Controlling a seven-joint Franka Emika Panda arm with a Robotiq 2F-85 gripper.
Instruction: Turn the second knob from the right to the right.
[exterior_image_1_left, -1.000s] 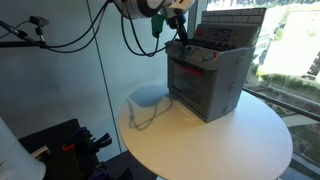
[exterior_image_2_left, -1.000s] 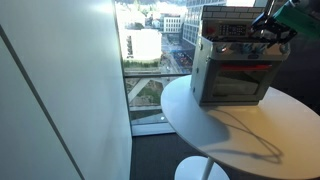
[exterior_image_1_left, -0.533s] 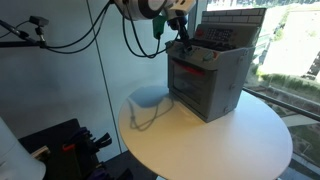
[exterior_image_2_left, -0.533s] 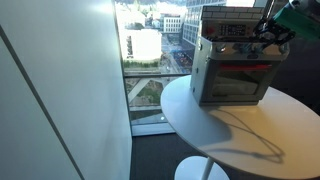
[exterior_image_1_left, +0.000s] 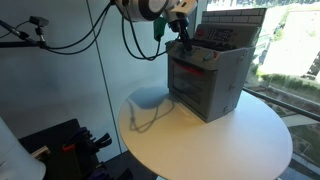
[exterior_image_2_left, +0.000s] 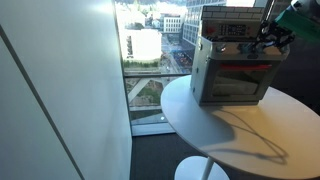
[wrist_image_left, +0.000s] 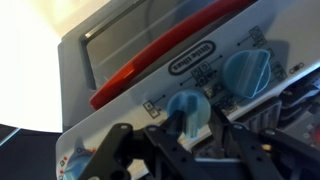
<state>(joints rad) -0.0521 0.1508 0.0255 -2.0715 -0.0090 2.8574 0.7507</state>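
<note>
A grey toy oven (exterior_image_1_left: 205, 85) (exterior_image_2_left: 232, 75) stands on a round white table (exterior_image_1_left: 225, 145). Its control panel carries blue knobs. In the wrist view a small blue knob (wrist_image_left: 188, 105) sits between my black fingers (wrist_image_left: 175, 124), and my gripper (wrist_image_left: 196, 124) is shut on it. A larger blue knob (wrist_image_left: 248, 72) lies to its right, and the red oven handle (wrist_image_left: 160, 62) runs above. In both exterior views the gripper (exterior_image_1_left: 183, 42) (exterior_image_2_left: 266, 38) presses against the top front of the oven, so the knob itself is hidden there.
A tall window with a city view stands behind the table (exterior_image_2_left: 150, 50). Black cables (exterior_image_1_left: 130, 35) hang from the arm. A blue-grey shadow or cloth (exterior_image_1_left: 148, 98) lies on the table beside the oven. Dark equipment sits low beside the table (exterior_image_1_left: 70, 145).
The jaws have closed from wide open onto the small blue knob. The arm has stayed almost where it was.
</note>
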